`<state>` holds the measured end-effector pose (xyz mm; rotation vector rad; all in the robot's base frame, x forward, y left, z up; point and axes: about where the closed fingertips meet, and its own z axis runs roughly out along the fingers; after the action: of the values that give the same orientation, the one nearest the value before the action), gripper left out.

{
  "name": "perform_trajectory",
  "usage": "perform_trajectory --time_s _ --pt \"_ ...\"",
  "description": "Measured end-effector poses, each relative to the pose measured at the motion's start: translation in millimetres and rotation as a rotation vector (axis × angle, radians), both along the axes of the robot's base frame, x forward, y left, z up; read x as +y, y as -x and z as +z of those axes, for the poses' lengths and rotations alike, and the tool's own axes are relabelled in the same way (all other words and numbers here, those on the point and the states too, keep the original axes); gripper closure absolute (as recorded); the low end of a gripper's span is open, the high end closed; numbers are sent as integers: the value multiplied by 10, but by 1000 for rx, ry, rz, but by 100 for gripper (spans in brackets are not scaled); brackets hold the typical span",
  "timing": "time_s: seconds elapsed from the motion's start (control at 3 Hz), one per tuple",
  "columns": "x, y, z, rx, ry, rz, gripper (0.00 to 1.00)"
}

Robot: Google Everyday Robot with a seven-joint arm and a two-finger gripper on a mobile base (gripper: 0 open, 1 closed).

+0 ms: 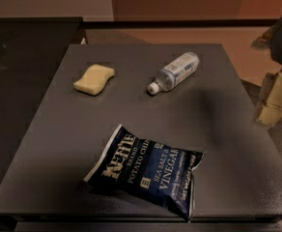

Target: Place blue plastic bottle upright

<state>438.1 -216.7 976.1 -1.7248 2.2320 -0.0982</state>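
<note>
The blue plastic bottle (176,71) lies on its side at the back middle of the dark grey table (54,134). Its white cap points to the front left and its base to the back right. It is clear, with a pale label printed in blue. My gripper (275,99) shows as beige parts under a dark arm at the right edge of the view. It is beyond the table's right edge, well to the right of the bottle and apart from it. It holds nothing that I can see.
A yellow sponge (94,79) lies at the back left of the table. A dark blue chip bag (148,170) lies at the front middle. A dark counter (20,47) stands to the left, and tan floor lies behind.
</note>
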Motion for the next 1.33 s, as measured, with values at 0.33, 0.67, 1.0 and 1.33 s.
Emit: perform_trajectory --time_s 0.33,0.67,1.0,1.33 --pt "0 0 0 0 0 0 0" --pt "40 -46 15 -21 5 24 0" --pt "149 -232 20 -59 8 95 0" --pt "288 -512 -19 -86 22 202 0"
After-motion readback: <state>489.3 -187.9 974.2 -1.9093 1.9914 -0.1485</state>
